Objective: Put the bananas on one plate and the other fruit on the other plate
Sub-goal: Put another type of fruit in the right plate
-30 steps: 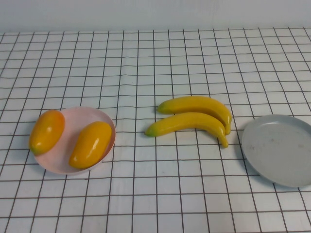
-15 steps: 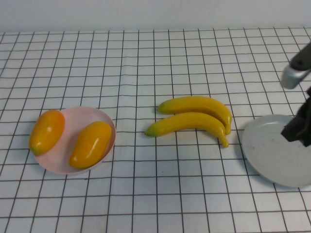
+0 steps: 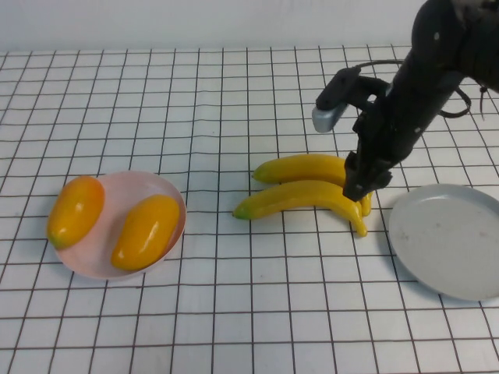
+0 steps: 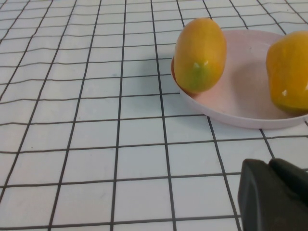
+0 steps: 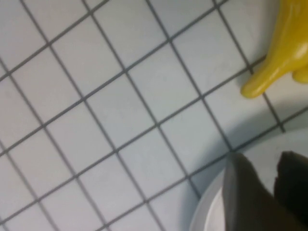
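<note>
Two bananas point(image 3: 312, 167) point(image 3: 300, 196) lie side by side on the cloth at the middle. My right gripper point(image 3: 360, 187) hangs over their right ends, fingers open and empty. The right wrist view shows a banana tip point(image 5: 269, 77), the right gripper point(image 5: 269, 163) and the grey-blue plate's rim point(image 5: 207, 211). The grey-blue plate point(image 3: 448, 238) sits empty at the right. The pink plate point(image 3: 109, 195) at the left holds two orange-yellow fruits point(image 3: 76, 210) point(image 3: 146, 231). My left gripper point(image 4: 269, 166) shows only in the left wrist view, shut and empty, near the pink plate point(image 4: 240, 110) and fruits point(image 4: 199, 55) point(image 4: 288, 72).
A white cloth with a black grid point(image 3: 234, 93) covers the whole table. A pale wall runs along the far edge. The right arm point(image 3: 437, 62) reaches in from the upper right, above the cloth behind the grey-blue plate.
The right arm has come into the high view from the right and swung left over the grey-blue plate to the bananas' right ends. The fruits and plates have not moved.
</note>
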Controlling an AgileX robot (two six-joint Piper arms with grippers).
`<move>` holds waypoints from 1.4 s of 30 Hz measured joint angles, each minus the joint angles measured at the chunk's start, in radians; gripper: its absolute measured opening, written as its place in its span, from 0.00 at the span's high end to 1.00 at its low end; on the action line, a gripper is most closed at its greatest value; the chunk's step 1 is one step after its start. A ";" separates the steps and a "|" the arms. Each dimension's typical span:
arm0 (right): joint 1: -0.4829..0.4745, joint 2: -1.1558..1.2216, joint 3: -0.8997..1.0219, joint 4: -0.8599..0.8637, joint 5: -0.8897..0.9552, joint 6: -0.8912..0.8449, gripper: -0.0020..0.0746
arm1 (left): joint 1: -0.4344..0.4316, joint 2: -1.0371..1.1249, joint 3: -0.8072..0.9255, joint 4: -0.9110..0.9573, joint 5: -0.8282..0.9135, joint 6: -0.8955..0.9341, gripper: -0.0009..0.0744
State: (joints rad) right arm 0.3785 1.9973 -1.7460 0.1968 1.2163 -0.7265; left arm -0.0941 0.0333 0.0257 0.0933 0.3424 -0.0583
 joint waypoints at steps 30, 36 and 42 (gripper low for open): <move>0.055 0.260 -0.136 -0.021 -0.165 -0.021 0.56 | 0.000 0.000 0.000 0.000 0.000 0.000 0.99; 0.057 0.230 -0.186 -0.074 -0.077 0.145 0.56 | 0.000 0.000 0.000 0.000 0.000 0.000 0.99; -0.017 0.042 -0.157 -0.086 -0.008 0.297 0.56 | 0.000 0.000 0.000 0.000 0.000 0.000 0.99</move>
State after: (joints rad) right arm 0.3614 2.0396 -1.9028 0.1105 1.2086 -0.4296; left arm -0.0941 0.0333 0.0257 0.0933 0.3424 -0.0583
